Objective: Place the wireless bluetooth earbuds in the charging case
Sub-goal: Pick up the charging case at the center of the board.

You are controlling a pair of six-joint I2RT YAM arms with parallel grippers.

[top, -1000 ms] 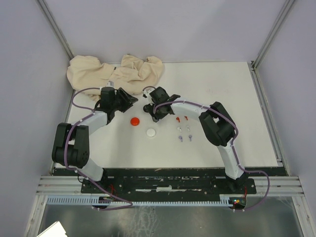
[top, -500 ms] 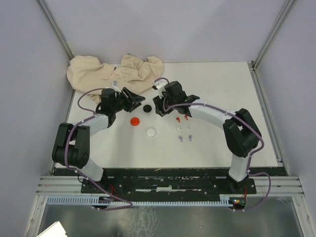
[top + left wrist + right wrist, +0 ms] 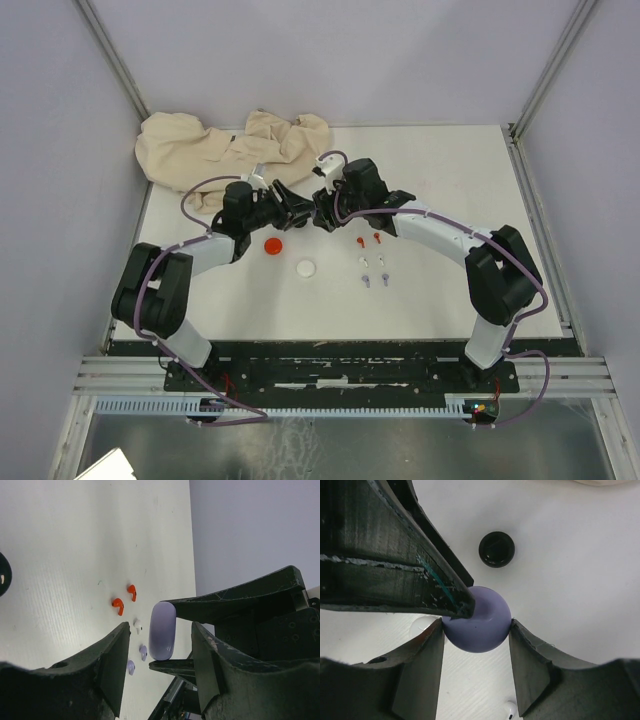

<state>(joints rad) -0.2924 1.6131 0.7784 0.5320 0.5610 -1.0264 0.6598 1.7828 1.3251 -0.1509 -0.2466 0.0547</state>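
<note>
My right gripper is shut on a pale purple round case and holds it by its edges above the table. My left gripper is open, with one finger on each side of that case; one finger reaches its upper left rim. In the top view the two grippers meet, left and right. On the table to the right lie the red earbuds, white earbuds and pale purple earbuds. The black earbuds are out of view.
A red disc and a white disc lie in front of the grippers. A black disc lies on the table below them. A crumpled beige cloth lies at the back left.
My left gripper has moved right to meet the right gripper, and its fingers now flank the purple case. My right gripper has risen, away from the black disc.
</note>
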